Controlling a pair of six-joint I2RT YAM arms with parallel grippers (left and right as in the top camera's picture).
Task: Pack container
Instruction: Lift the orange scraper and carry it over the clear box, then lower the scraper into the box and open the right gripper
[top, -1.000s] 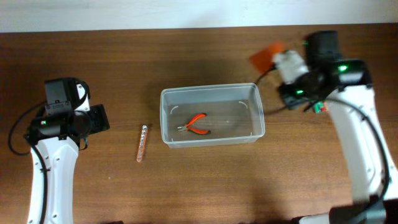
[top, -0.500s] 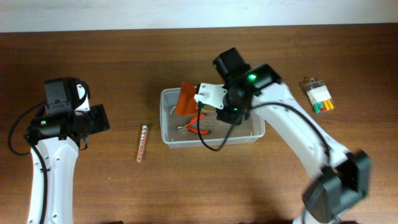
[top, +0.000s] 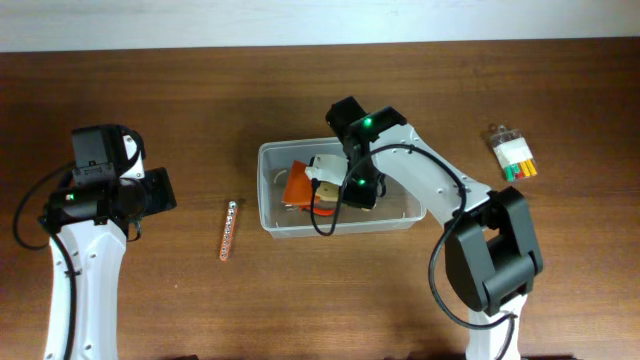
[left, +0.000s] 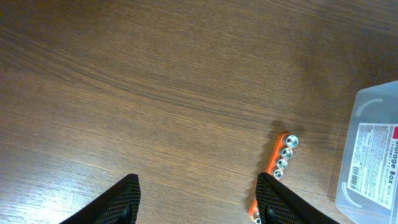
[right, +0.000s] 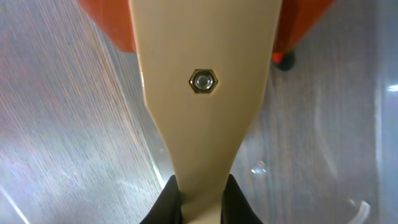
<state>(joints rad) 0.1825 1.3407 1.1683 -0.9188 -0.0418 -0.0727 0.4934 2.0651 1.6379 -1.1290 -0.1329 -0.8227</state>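
The clear plastic container (top: 400, 143) stands mid-table; its corner also shows in the left wrist view (left: 373, 155). My right gripper (top: 343, 182) is down inside it, shut on the cream handle (right: 202, 81) of a scraper with an orange blade (top: 297, 184). The right wrist view shows the fingers (right: 202, 199) clamped on the handle above the container floor (right: 323, 137). Orange-handled pliers (top: 325, 209) lie in the container, mostly hidden under the scraper. My left gripper (left: 196, 186) is open and empty over the table, left of the container.
An orange strip of metal sockets (top: 228, 230) lies on the table between the left gripper and the container, and it sits beside the right finger in the left wrist view (left: 277, 165). A clear pack of coloured sticks (top: 510, 155) lies at the far right.
My right gripper carried the scraper from the back right of the table leftward over the container and then down into it, onto the pliers. The left arm has not moved.
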